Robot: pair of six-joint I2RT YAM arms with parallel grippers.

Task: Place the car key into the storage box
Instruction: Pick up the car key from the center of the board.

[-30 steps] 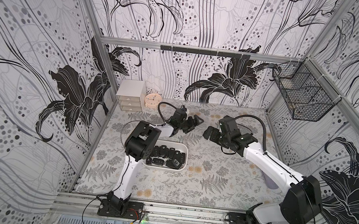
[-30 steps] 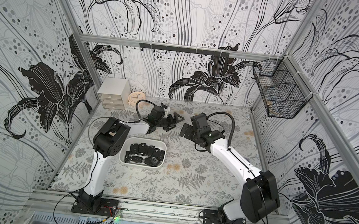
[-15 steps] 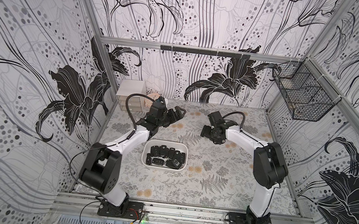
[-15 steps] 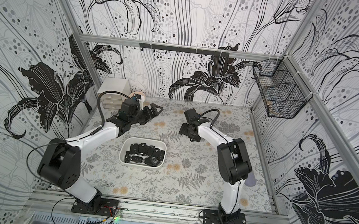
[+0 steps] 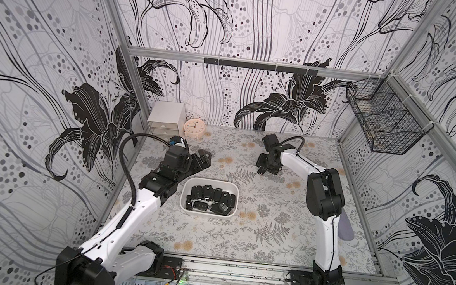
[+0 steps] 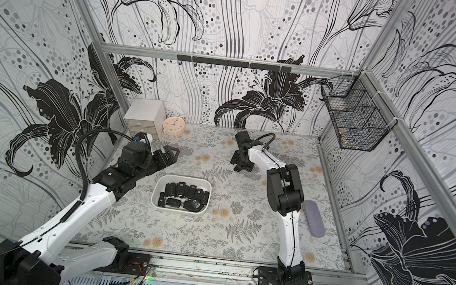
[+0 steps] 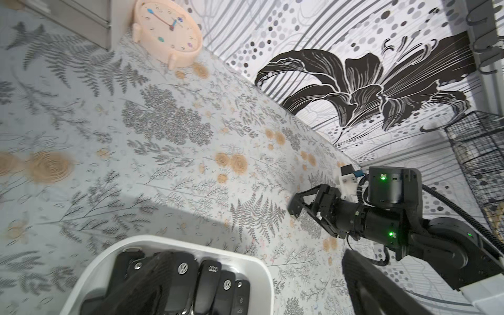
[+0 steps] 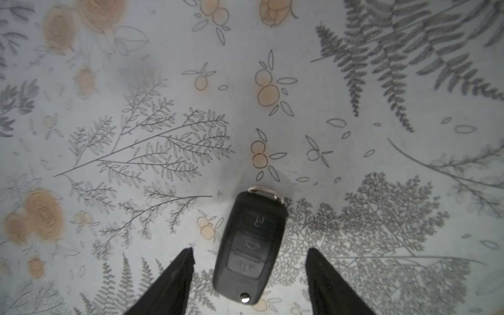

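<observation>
A black car key (image 8: 251, 245) with three buttons and a metal loop lies flat on the floral table. My right gripper (image 8: 249, 261) points down over it, a finger on each side with a gap on both, so it is open and not touching. In both top views the right gripper (image 5: 267, 168) (image 6: 241, 166) hides most of the key. The storage box (image 5: 210, 180) (image 6: 184, 178) (image 7: 191, 245), white and shallow, holds several black key fobs. My left gripper (image 5: 203, 158) hovers open and empty beyond the box's far left corner.
A small white drawer cabinet (image 5: 165, 118) and a peach clock (image 5: 194, 127) stand at the back left. A black wire basket (image 5: 384, 123) hangs on the right wall. A flat grey oblong (image 5: 345, 227) lies by the right wall.
My left gripper has pulled back toward the left, away from the middle. My right gripper has settled low over the key and its jaws have drawn in somewhat.
</observation>
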